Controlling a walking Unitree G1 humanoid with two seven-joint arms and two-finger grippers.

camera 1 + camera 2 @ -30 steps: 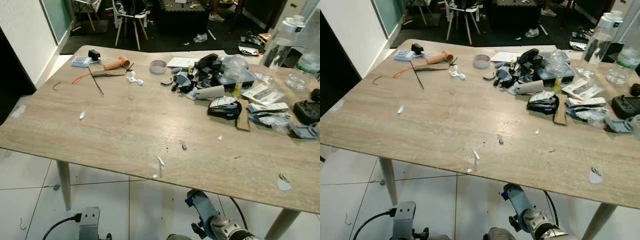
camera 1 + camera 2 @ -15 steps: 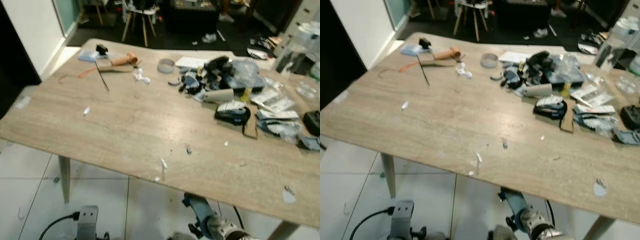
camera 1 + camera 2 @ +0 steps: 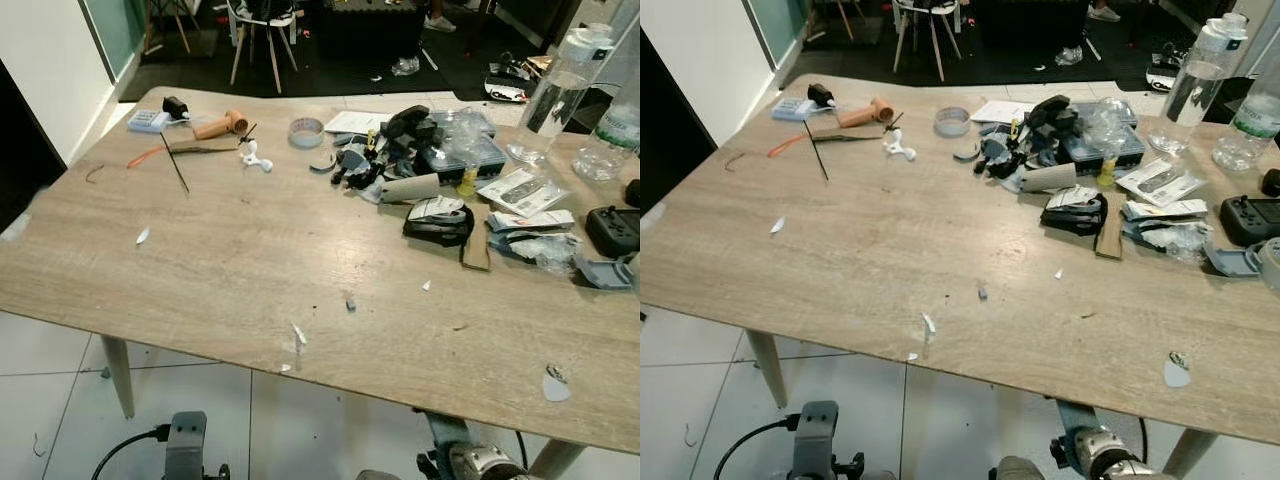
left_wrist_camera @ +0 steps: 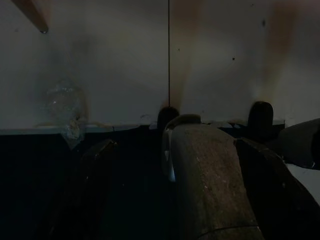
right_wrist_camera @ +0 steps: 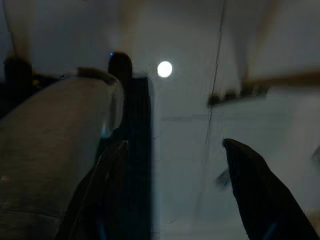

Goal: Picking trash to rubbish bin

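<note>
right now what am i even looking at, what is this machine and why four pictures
It is a walking humanoid robot tidying trash. The two wide pictures come from its head, looking down at a wooden table. On it lie small paper scraps, a roll of tape, a cardboard tube, a clear bottle and a clutter of packets and black gadgets. The two dark pictures come from cameras on its wrists. Both arms hang low below the table edge: the left gripper and the right gripper, fingers apart, point at the tiled floor. Nothing is held.
</note>
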